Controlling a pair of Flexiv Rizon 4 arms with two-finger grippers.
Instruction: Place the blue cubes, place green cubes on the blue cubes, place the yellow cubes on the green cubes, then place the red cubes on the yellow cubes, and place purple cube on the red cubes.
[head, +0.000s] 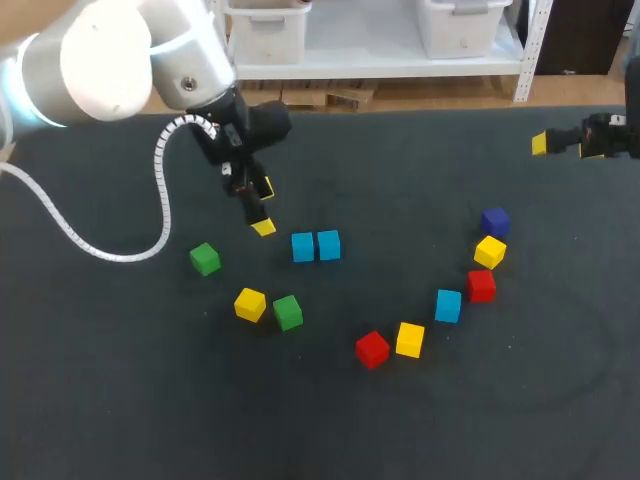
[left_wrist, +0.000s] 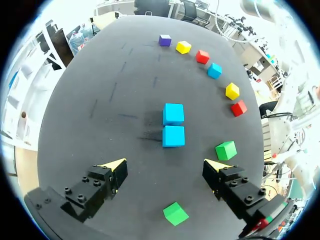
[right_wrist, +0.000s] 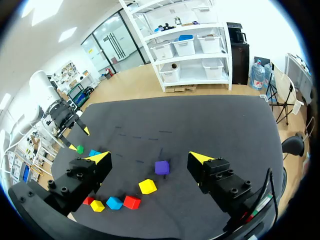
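Two blue cubes (head: 303, 246) (head: 328, 244) sit close together side by side mid-table; in the left wrist view they lie just ahead of my open left gripper (left_wrist: 166, 165), one blue cube (left_wrist: 173, 136) nearer than the other. My left gripper (head: 264, 208) hangs just left of them, holding nothing. Green cubes (head: 205, 259) (head: 287, 312) and a yellow cube (head: 250, 304) lie to the front left. A third blue cube (head: 448, 305), red cubes (head: 372, 349) (head: 481, 285), yellow cubes (head: 410, 339) (head: 490, 251) and the purple cube (head: 495, 221) form an arc at the right. My right gripper (head: 566, 144) stands open and empty at the far right.
In the right wrist view the purple cube (right_wrist: 161, 167) and a yellow cube (right_wrist: 147, 186) lie below the open right gripper (right_wrist: 150, 159). The dark table mat (head: 120, 400) spreads around the cubes.
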